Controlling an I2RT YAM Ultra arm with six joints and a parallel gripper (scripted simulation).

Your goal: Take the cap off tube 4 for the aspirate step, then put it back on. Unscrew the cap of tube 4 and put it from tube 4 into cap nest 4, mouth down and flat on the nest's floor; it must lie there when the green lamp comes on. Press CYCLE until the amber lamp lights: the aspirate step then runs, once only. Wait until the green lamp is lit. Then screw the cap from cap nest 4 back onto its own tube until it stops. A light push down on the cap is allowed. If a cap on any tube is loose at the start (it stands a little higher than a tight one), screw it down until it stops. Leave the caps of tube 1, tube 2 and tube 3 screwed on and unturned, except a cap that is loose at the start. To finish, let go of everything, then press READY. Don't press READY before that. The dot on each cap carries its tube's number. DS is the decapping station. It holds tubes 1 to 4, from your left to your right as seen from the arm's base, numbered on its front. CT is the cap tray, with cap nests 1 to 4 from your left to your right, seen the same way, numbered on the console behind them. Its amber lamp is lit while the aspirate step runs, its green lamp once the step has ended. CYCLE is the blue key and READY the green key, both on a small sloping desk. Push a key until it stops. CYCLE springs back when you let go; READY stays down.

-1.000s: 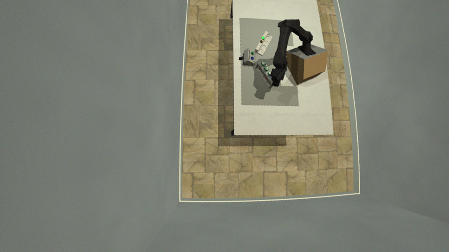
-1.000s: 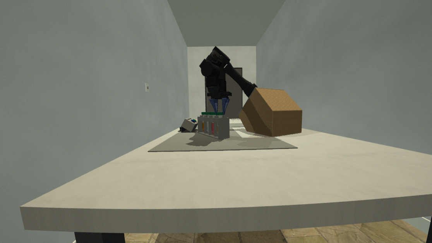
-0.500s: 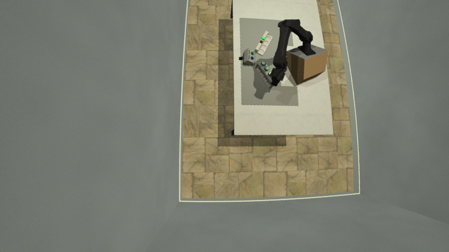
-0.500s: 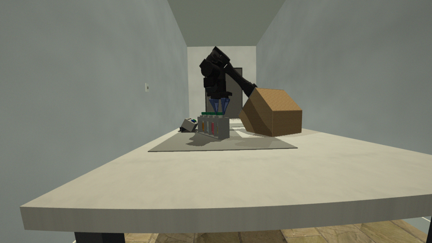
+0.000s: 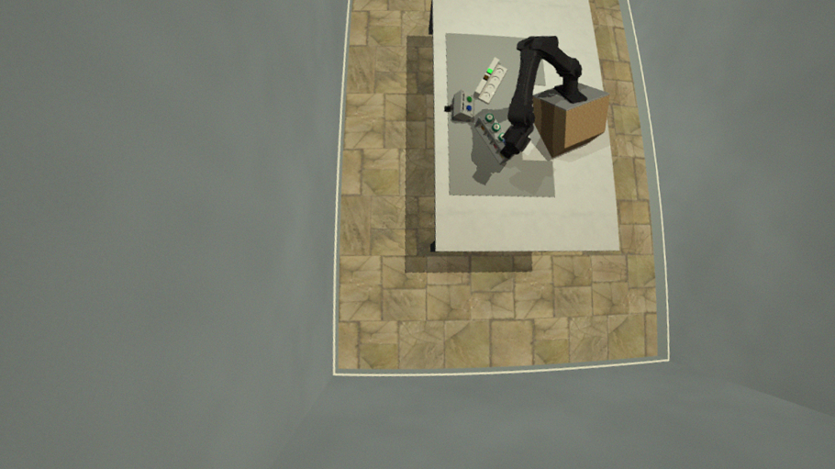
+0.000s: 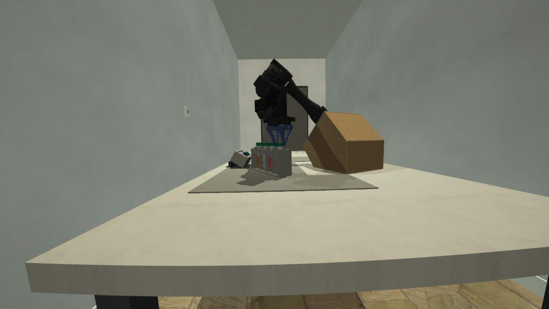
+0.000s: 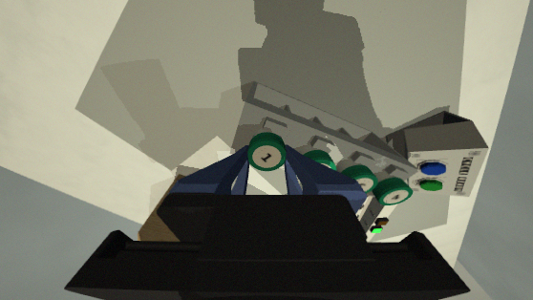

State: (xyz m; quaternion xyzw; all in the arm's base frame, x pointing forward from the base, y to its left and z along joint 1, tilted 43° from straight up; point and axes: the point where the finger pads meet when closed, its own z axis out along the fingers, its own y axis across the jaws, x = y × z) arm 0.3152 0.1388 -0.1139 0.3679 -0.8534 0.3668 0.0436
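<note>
Blue jaws clamped on the green cap marked 1 [image 7: 266, 152] (green lamp [image 7: 376, 230] lit).

Brown box [image 6: 352, 145] on pale table [image 6: 268, 230]

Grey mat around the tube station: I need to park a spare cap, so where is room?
Open grey mat lies toward the near edge past the grey tube station, bordered by the brown box. It is crowded between station, white cap tray and sloping key desk, where the gripper clamps green cap 1.
</note>
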